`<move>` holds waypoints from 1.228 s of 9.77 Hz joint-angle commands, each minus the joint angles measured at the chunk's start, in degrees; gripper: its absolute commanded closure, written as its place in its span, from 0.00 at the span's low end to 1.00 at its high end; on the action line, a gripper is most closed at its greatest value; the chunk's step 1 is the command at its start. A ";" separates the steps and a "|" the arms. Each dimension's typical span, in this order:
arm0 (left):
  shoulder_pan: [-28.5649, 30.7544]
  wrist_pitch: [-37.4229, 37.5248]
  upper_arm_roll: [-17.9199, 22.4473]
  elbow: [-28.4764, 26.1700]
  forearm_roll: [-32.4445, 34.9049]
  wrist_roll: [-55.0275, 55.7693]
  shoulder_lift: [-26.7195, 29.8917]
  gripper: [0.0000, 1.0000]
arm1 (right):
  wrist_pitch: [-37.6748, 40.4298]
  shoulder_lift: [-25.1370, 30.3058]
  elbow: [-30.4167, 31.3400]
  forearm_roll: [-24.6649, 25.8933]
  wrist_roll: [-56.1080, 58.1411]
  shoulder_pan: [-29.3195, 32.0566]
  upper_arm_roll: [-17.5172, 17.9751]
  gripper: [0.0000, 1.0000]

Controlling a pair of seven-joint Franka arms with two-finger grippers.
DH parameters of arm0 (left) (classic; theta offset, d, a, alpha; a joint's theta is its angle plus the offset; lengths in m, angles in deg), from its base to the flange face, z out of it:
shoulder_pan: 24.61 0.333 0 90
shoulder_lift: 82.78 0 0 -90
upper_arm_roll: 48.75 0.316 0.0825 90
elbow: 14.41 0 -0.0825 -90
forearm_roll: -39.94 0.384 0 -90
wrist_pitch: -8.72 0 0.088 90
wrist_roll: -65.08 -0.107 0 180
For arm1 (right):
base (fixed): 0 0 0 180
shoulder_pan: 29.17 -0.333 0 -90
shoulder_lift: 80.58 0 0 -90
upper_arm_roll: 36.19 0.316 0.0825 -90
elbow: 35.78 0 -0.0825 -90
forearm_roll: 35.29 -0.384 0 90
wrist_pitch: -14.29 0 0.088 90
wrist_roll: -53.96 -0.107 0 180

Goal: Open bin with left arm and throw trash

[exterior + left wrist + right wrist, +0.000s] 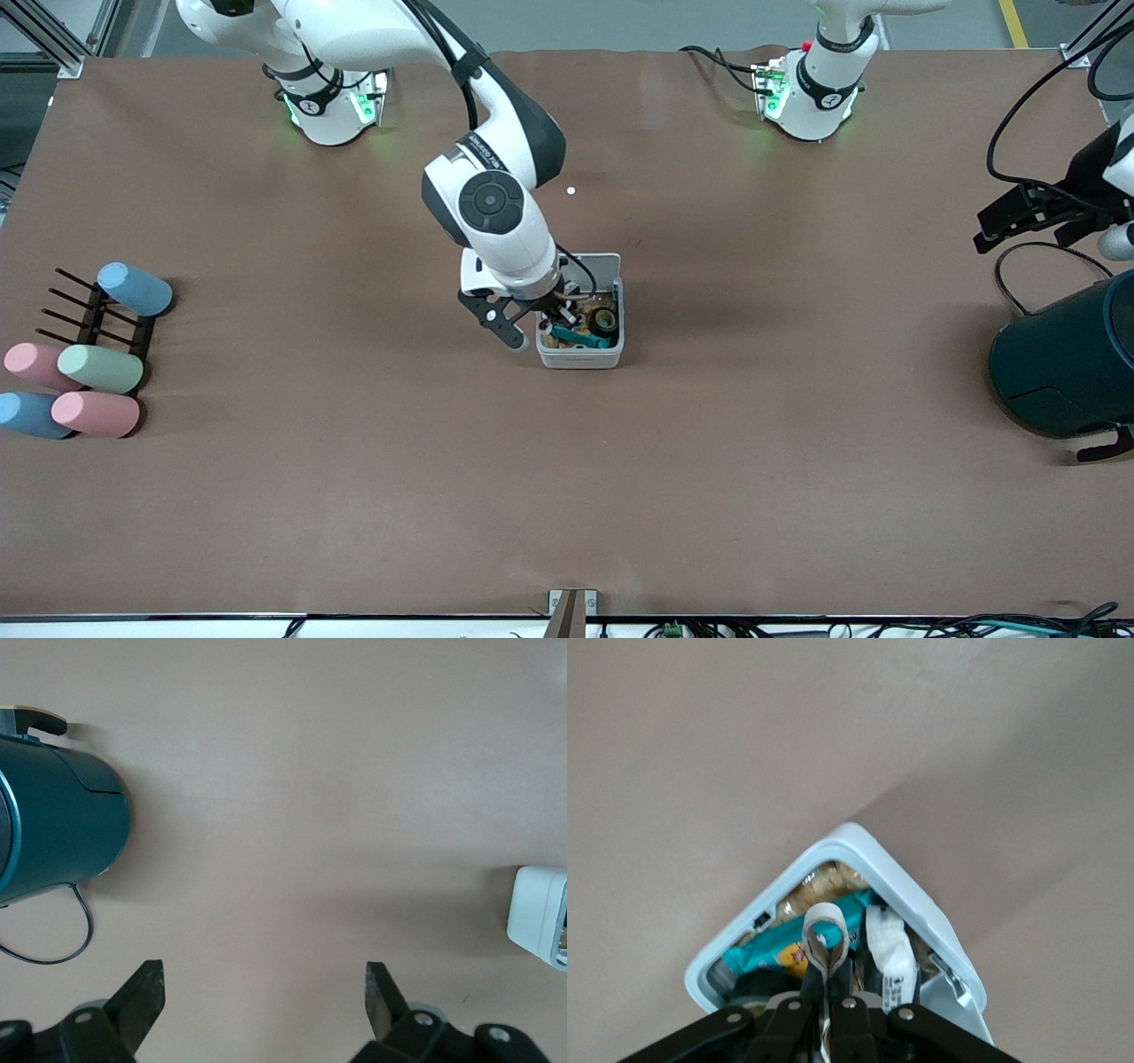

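Fingers of the right gripper (pixel 824 992) pinch the floppy, featherlight pale rubber band (pixel 825 939) over the open light-grey plastic bin (pixel 580 354); left gripper (pixel 264 1001) waits, spread apart.

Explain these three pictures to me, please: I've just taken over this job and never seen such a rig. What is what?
Two white robot arms work at a brown table. The wide picture looks down from across the table; the other two come from cameras on each arm's wrist. The right gripper hangs over the open bin, shut on a pale rubber band. Trash already lies in the bin, including a black tape roll. The left gripper waits open over bare table at its own end, near a dark teal cylinder. At the right arm's end lie pastel cups by a dark rack.
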 commanded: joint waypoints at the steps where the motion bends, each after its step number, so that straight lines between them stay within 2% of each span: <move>1: -0.20 1.54 0.22 2.42 -0.51 0.65 -1.48 0.00 | 0.39 -1.26 -1.41 -0.44 1.08 -1.19 -0.35 0.53; 2: -0.12 1.54 0.22 2.42 -0.51 0.65 -1.39 0.00 | 0.48 -1.35 -1.41 -0.35 1.08 -1.63 -0.35 0.37; 3: -0.03 1.54 0.22 2.51 -0.51 0.65 -1.39 0.00 | 0.48 -1.61 -1.41 -0.26 1.08 -2.42 -0.35 0.25; 7: -0.12 1.54 0.31 2.42 -0.33 0.74 -1.39 0.00 | 3.01 0.74 -1.76 -0.52 1.08 -0.86 -0.79 0.24; 9: -0.03 1.54 0.31 2.42 -0.42 0.65 -1.47 0.00 | 11.16 7.49 -1.94 -0.09 2.30 3.80 -0.70 0.25; 12: 0.06 1.54 0.31 2.42 -0.51 0.56 -1.39 0.00 | 27.94 17.42 -1.33 -0.88 15.71 14.06 -0.79 0.25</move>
